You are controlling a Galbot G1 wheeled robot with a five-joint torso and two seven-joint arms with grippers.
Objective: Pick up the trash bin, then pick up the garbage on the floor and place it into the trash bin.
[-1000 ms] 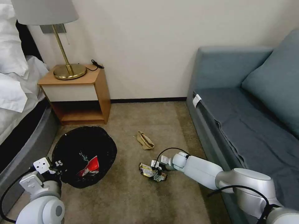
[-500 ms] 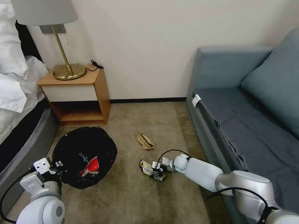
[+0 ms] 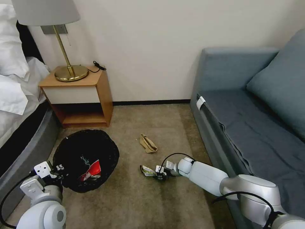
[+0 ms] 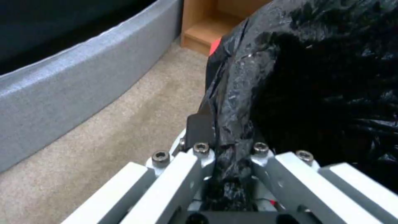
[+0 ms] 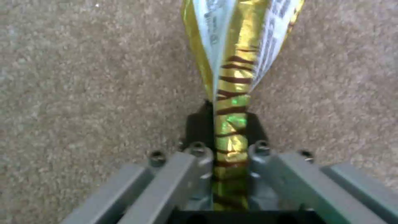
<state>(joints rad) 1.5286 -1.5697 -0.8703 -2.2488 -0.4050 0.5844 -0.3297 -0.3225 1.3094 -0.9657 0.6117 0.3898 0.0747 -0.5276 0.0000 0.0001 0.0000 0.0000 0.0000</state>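
On the carpet, you see:
right gripper (image 3: 159, 175): clamped on snack wrapper (image 3: 147, 170)
left gripper (image 4: 226, 149): pinching the trash bin (image 3: 85, 159) liner rim
paper (image 3: 147, 143): loose, between bin and sofa (image 3: 254, 121)

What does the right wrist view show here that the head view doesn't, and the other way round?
Right wrist view alone: the right pincer clamped on the snack wrapper, with gold foil and brown stripes pinched flat between its fingers.

Head view alone: the trash bin with its rim in the left pincer, a red-and-white wrapper inside it, tan crumpled paper on the floor, the nightstand and the sofa.

Both: the right pincer, the snack wrapper and the beige carpet.
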